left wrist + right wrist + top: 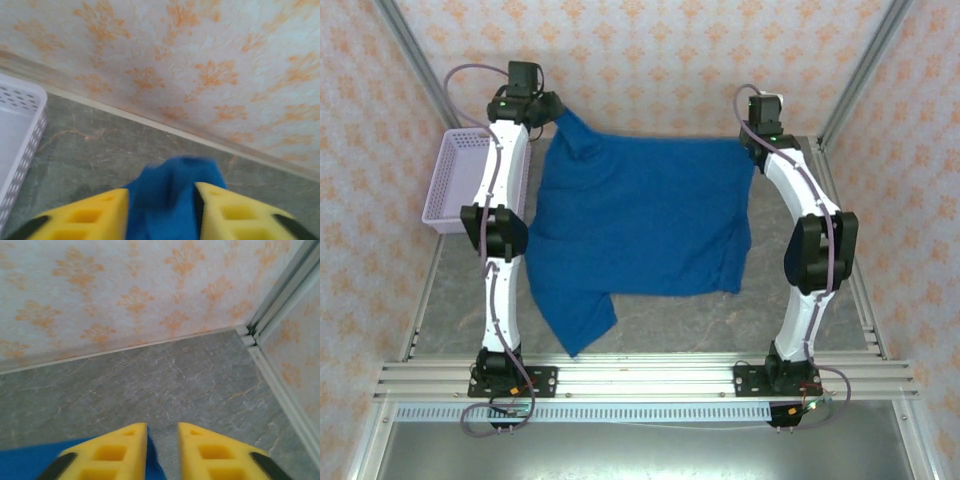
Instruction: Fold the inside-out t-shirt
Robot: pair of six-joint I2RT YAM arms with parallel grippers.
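T-shirt (172, 172) inside left claw (161, 194) (parted); beside right claw (163, 427)

Your left gripper (160, 192), seen from its own wrist: the two yellow fingers (95, 212) stand apart at the bottom edge, with a blurred bunch of the royal-blue t-shirt (175, 172) humped in the gap between them. Beyond it the grey veined table (100, 145) runs to a wall (200, 60) papered with orange motifs. At your far left, the corner of a pale perforated basket (20, 130) sits on the table.
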